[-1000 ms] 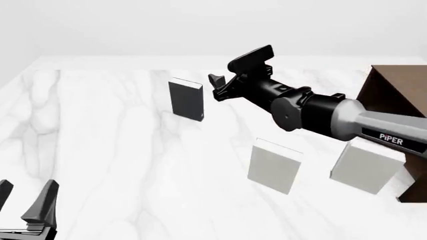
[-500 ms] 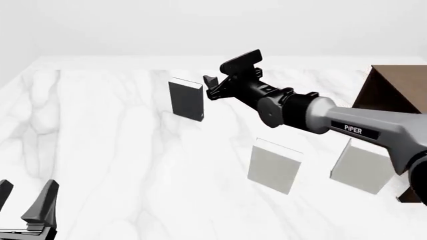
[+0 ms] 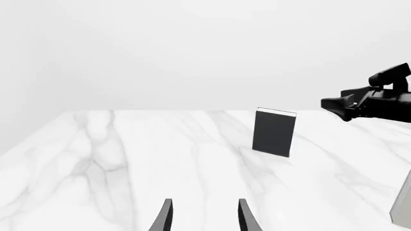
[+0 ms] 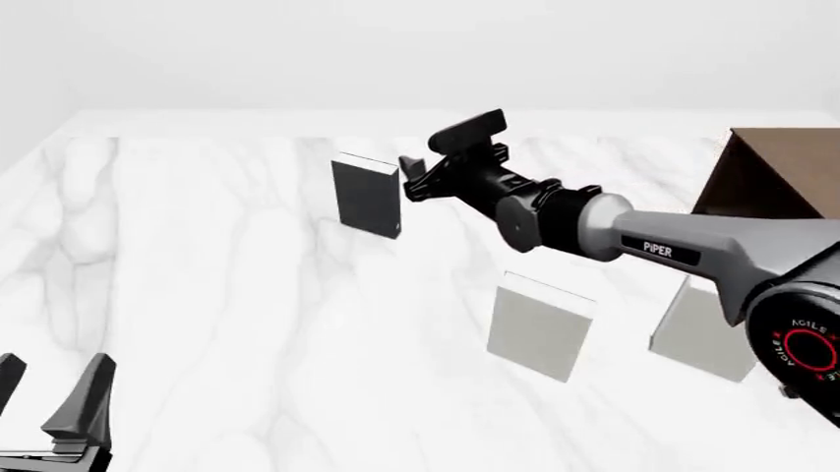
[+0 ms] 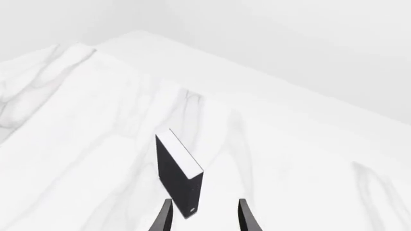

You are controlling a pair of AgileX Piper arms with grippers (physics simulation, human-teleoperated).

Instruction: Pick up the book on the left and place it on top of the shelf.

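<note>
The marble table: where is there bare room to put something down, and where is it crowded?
The marble table is bare left of the black book, from there to the left claw. It is crowded on the right: two pale books by the brown shelf, with the open right claw beside the black book.

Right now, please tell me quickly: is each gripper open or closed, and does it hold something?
Left gripper: open, holding nothing, low over the table.
Right gripper: open, holding nothing, close beside the black book, not touching it.
</note>
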